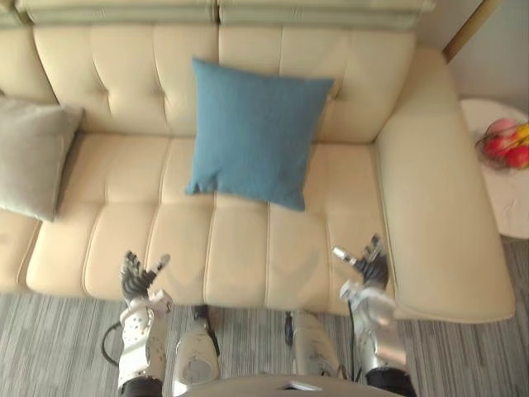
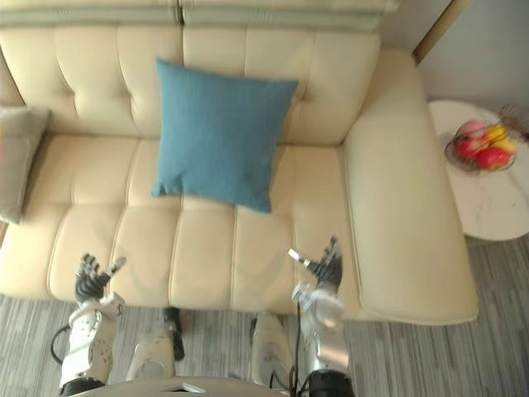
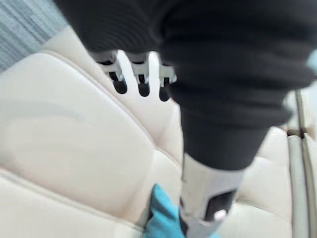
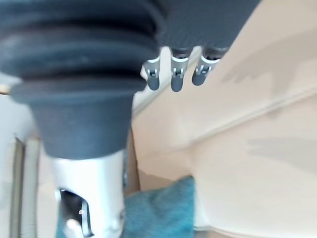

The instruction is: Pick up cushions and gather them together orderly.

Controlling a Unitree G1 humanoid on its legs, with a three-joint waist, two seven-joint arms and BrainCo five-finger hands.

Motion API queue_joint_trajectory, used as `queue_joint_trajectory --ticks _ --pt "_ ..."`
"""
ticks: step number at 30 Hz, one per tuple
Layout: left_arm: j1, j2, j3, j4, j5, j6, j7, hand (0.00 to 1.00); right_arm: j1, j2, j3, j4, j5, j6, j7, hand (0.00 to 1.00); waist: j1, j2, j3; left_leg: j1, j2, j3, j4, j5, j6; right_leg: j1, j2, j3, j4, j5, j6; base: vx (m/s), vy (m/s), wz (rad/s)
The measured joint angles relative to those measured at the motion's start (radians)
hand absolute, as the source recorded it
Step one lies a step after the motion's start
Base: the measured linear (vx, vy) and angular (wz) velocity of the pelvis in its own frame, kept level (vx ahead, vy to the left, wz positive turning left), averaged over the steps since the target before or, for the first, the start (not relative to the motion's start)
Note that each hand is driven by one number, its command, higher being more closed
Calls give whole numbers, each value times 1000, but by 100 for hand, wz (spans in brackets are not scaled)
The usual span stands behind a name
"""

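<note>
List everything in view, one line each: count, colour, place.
blue cushion: one, blue, leaning on the sofa's backrest, mid-seat
grey cushion: one, grey, at the sofa's left end
sofa: one, cream, across the view
side table: one, white, right of the sofa
fruit: a few, red and yellow, on the side table
floor: grey striped, before the sofa
left hand: open, empty, at the seat's front edge
right hand: open, empty, at the seat's front edge

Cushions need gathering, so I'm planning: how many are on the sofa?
2. A blue cushion leans on the sofa backrest, mid-sofa; a grey cushion lies at its left end, cut by the view's edge. Others may lie beyond.
</note>
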Motion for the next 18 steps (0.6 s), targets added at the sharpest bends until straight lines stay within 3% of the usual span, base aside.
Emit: queue_joint_trajectory --ticks 8,18 --pt "-17 -16 61 411 136 46 -47 0 -1 13 -64 407 -85 51 45 0 0 7 -121 175 19 78 -23 -48 -28 222 18 26 -217 87 6 89 34 -25" --pt "-40 -2 102 578 209 71 -71 0 -7 5 -204 591 -118 78 66 0 0 -6 -133 268 3 146 -44 -75 -33 283 20 113 -295 143 -5 -25 22 -27"
